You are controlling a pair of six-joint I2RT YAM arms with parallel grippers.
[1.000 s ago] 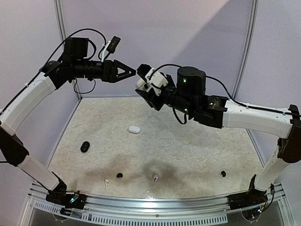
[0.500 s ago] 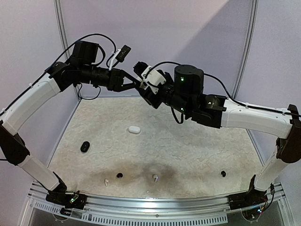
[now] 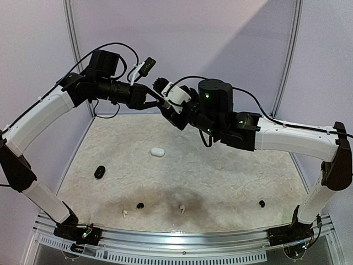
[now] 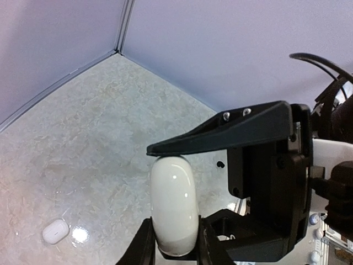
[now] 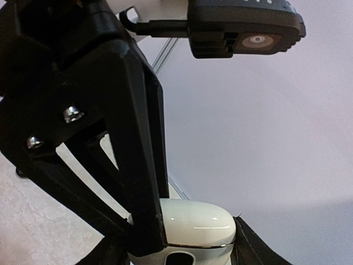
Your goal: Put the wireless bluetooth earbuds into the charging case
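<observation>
Both arms are reaching up above the worktop (image 3: 231,165) and meeting in the air toward its 12 o'clock side. The right end effector (image 3: 167,106) is clamping the white charging case (image 4: 172,204). In the left wrist view one of its black fingers (image 4: 231,132) is lying across the top of the case and the other is sitting under it. The left end effector (image 3: 156,100) is closing on the same case crosswise. Its fingers (image 4: 142,245) are pressing against the two flanks of the case, so both end effectors are gripping it at once.

Four earbuds are lying loose near the 6 o'clock edge of the worktop. The first white earbud (image 3: 124,212) is sitting toward 7 o'clock, with the first black earbud (image 3: 140,205) just beside it at its 2 o'clock. The second white earbud (image 3: 181,208) is resting at 6 o'clock, and the second black earbud (image 3: 261,203) is lying well apart toward 5 o'clock.

A spare white case (image 3: 157,151) is resting closed toward 11 o'clock, and a black case (image 3: 99,171) is sitting toward 9 o'clock.
</observation>
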